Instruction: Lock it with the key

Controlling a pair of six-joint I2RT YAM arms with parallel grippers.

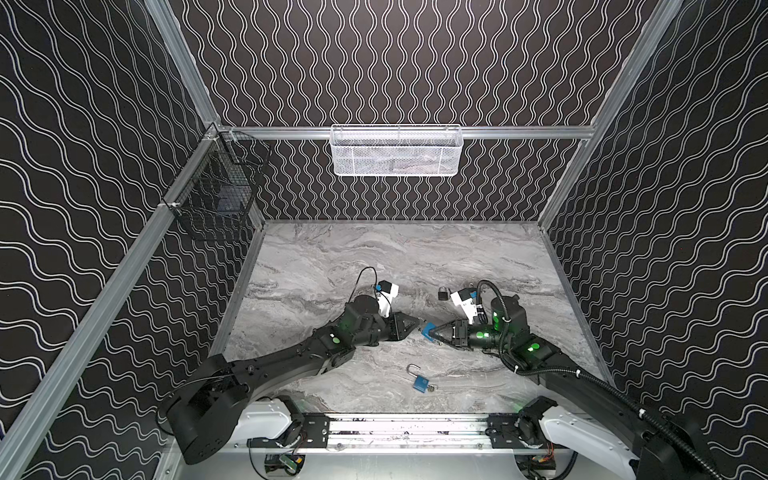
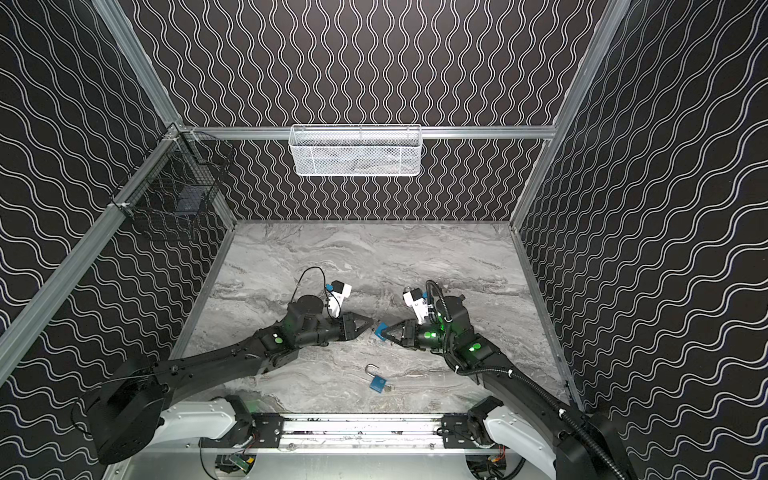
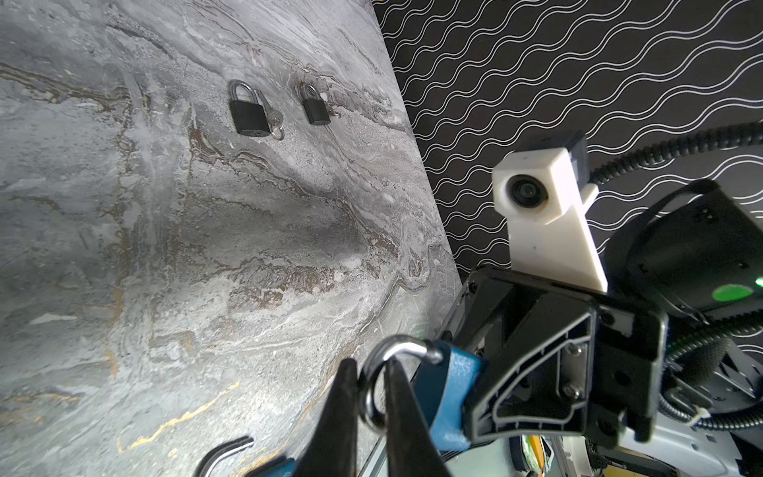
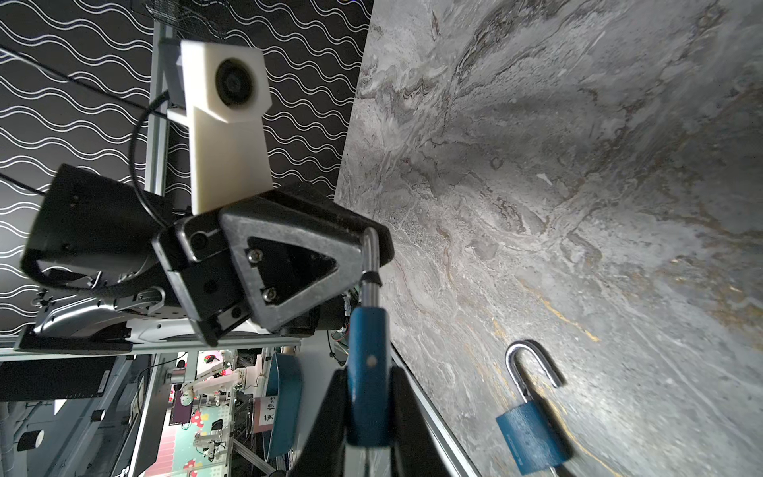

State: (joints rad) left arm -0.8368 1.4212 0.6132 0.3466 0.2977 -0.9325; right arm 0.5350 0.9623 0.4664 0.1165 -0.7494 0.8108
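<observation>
Fingers of the left gripper (image 1: 419, 321) are pinched on the steel shackle (image 3: 406, 346) of a blue padlock (image 1: 427, 329) at mid-scene over the marble table (image 1: 332, 257). Just right, the right gripper (image 1: 433, 331) clamps its fingers on that lock's body. Nearer the base, a second blue padlock (image 1: 419, 381) lies open, key (image 1: 433, 388) at its foot. A black padlock (image 1: 444, 294) sits farther back.

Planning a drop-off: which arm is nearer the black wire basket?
Left. The left arm lies below and right of the black wire basket; the right arm is much farther right.
</observation>
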